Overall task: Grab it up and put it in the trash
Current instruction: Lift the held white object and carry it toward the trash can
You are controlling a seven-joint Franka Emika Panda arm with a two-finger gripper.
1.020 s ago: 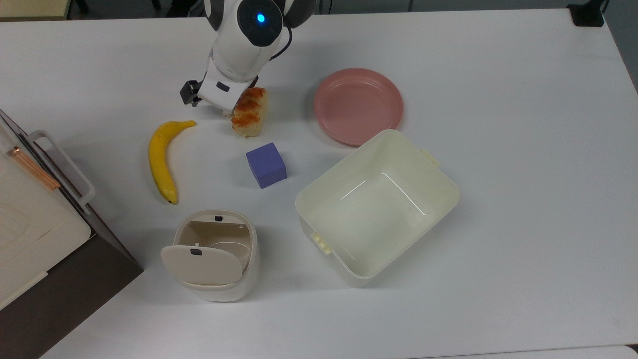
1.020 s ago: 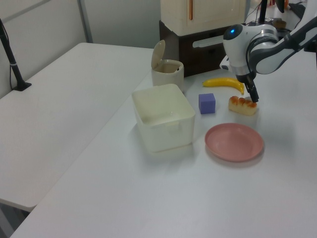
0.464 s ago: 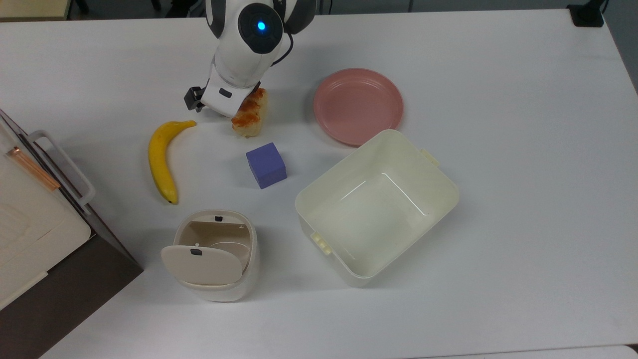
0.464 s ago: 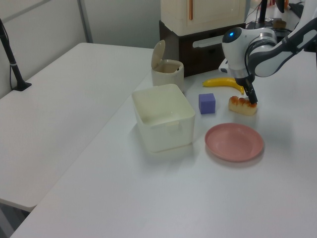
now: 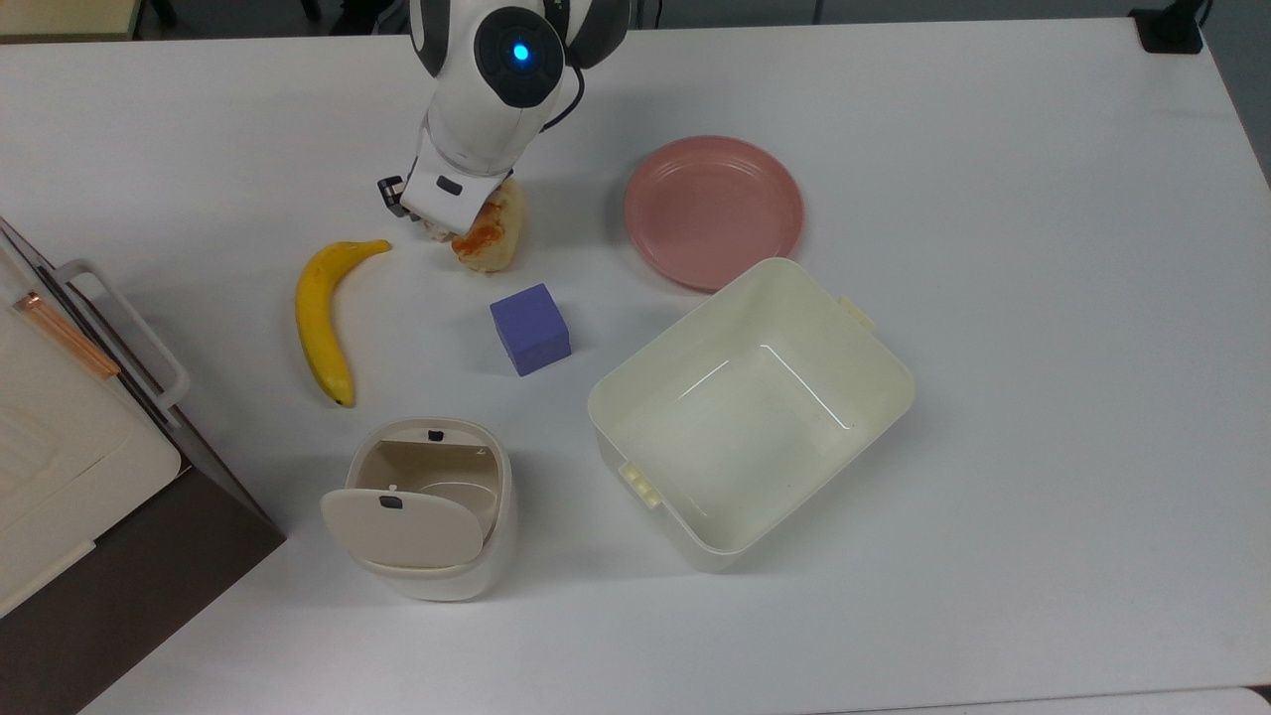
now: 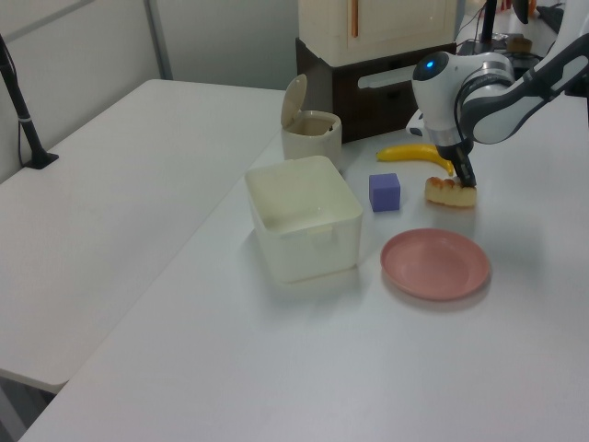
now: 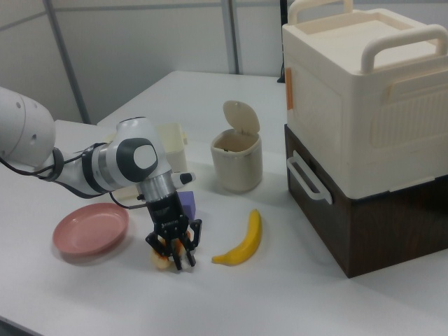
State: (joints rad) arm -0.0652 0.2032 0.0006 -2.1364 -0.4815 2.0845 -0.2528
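The thing to grab, "it", is in view under my gripper. My gripper (image 5: 447, 230) (image 6: 469, 189) (image 7: 176, 262) is down at the table, over the end of an orange-topped bread roll (image 5: 492, 246) (image 6: 444, 193) (image 7: 160, 260). In the right view its dark fingers stand apart, with the roll's orange top showing between them. The trash (image 5: 499, 487) (image 6: 311, 140) (image 7: 238, 171) is a small cream rounded bin with its flap lid up. It stands well away, near the top view's lower left, past the banana.
A banana (image 5: 318, 318) lies to the top view's left of the roll, with a purple cube (image 5: 530, 328) below it. A pink plate (image 5: 713, 211) and a large cream tub (image 5: 894, 369) sit at the top view's right. A cream and brown cabinet (image 5: 60, 447) fills that view's left edge.
The gripper has lowered onto the bread roll's end. The roll has shifted and tilted slightly. Nothing else moved.
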